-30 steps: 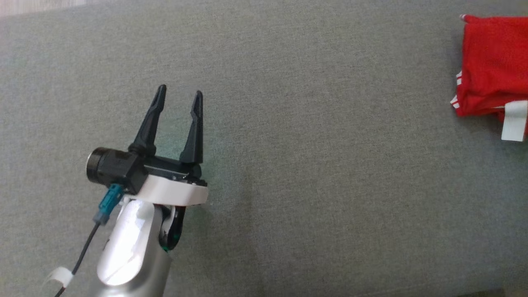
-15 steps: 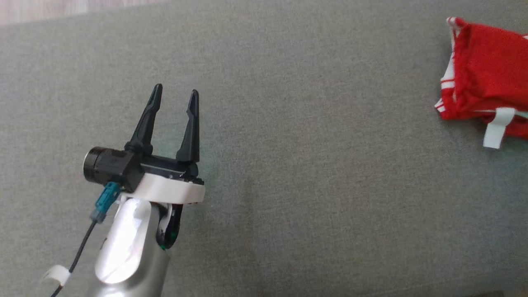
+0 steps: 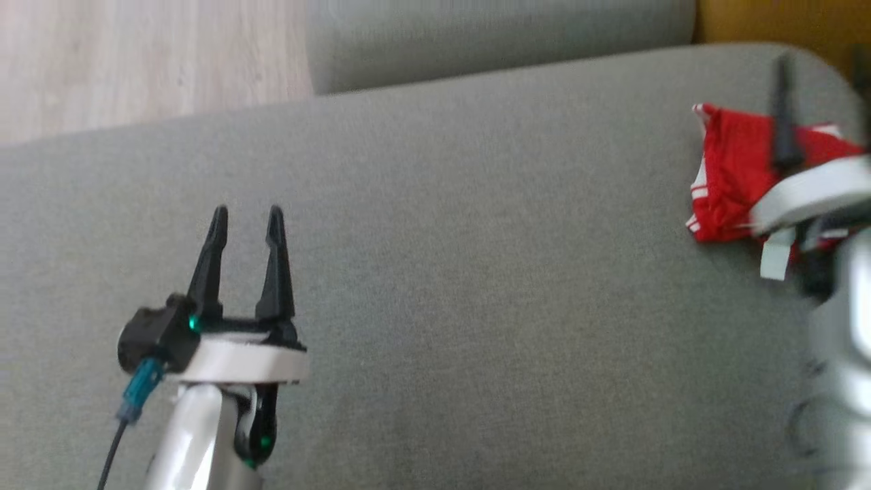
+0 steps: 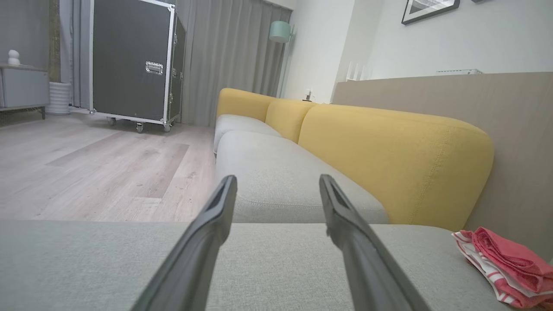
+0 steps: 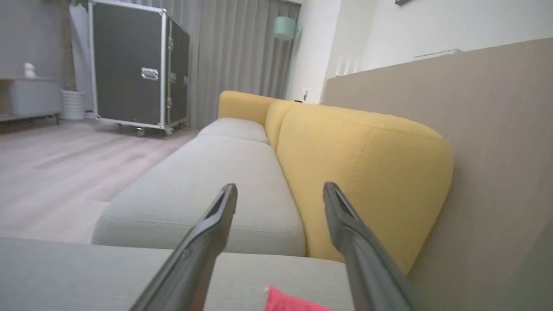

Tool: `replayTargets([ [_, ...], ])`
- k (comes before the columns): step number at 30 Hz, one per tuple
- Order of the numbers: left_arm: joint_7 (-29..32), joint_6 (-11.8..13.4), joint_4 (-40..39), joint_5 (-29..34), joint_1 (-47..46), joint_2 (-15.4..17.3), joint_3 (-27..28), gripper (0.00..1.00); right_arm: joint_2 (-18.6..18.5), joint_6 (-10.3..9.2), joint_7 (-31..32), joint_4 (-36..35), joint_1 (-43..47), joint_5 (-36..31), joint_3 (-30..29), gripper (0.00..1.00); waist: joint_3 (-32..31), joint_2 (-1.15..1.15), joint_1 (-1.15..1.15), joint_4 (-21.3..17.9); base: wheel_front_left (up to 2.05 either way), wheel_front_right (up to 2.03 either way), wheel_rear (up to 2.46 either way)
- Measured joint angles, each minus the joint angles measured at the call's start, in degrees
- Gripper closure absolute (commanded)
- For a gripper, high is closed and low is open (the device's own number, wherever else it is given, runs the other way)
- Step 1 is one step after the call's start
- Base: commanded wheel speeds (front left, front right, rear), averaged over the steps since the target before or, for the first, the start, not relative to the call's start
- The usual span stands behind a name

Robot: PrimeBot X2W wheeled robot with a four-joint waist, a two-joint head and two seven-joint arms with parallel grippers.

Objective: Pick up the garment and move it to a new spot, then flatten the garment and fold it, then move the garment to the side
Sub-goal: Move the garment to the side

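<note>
The garment (image 3: 728, 170), red with white stripes, lies bunched and folded on the grey sofa seat (image 3: 476, 272) near its right end. It also shows in the left wrist view as the garment (image 4: 505, 268) at the lower right, and in the right wrist view as a red corner (image 5: 289, 303) low between the fingers. My right gripper (image 5: 280, 185) hovers just over the garment, open and holding nothing; one blurred finger (image 3: 782, 129) crosses the cloth. My left gripper (image 3: 246, 214) stands open over bare seat far to the left, seen also as the left gripper (image 4: 277, 178).
Yellow back cushions (image 4: 389, 155) line the seat's far side before a tan wall panel (image 5: 497, 151). A second grey seat cushion (image 4: 276, 172) continues beyond. Wood floor (image 3: 136, 61) lies past the seat's edge, with a black wheeled case (image 4: 134, 65) standing on it.
The head camera has tilted, so the floor and the neighbouring cushion now show. My right arm has come into the head view over the garment. My left gripper stays open.
</note>
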Motion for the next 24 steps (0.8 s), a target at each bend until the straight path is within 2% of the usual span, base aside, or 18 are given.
replayTargets([
  [5, 0.0, 0.0, -0.8, -1.2, 4.9, 0.0, 1.2, 0.00, 8.0, 0.00, -3.5, -3.4, 7.0, 3.8, 0.4, 0.00, -4.5, 0.00, 0.00, 0.4, 0.00, 0.00, 0.00],
  [10, 0.0, 0.0, -1.6, -2.2, 8.3, 0.0, 2.7, 0.00, 9.7, 0.00, -6.4, -6.0, 13.2, 8.1, -0.3, 0.00, -6.8, 0.00, 0.00, 0.9, 0.00, 0.00, 0.00],
  [13, 0.0, 1.3, -2.9, -3.3, 10.2, 0.0, 4.4, 0.00, 9.8, 0.00, -7.7, -6.6, 18.5, 9.1, 0.6, 0.00, -7.6, 0.00, 0.00, 1.0, 0.00, 0.00, 0.00],
  [15, 0.0, 1.9, -3.5, -4.4, 11.6, 0.1, 5.4, 0.00, 9.9, 0.00, -8.1, -5.9, 21.9, 12.1, 2.1, 0.00, -7.8, 0.00, 0.00, 0.8, 0.00, 0.00, 0.00],
  [19, 0.0, 1.9, -3.3, -6.2, 13.7, 0.0, 5.1, 0.00, 10.3, 0.00, -8.4, -4.2, 26.6, 14.0, 4.3, 0.00, -8.1, 0.00, 0.01, 1.0, 0.00, 0.00, 0.00],
  [24, 0.0, 1.1, -3.6, -7.3, 14.6, 0.1, 4.8, 0.00, 10.5, 0.00, -8.5, -5.1, 27.5, 14.9, 5.0, 0.00, -8.1, 0.00, 0.02, 0.8, 0.07, -0.22, 0.15],
])
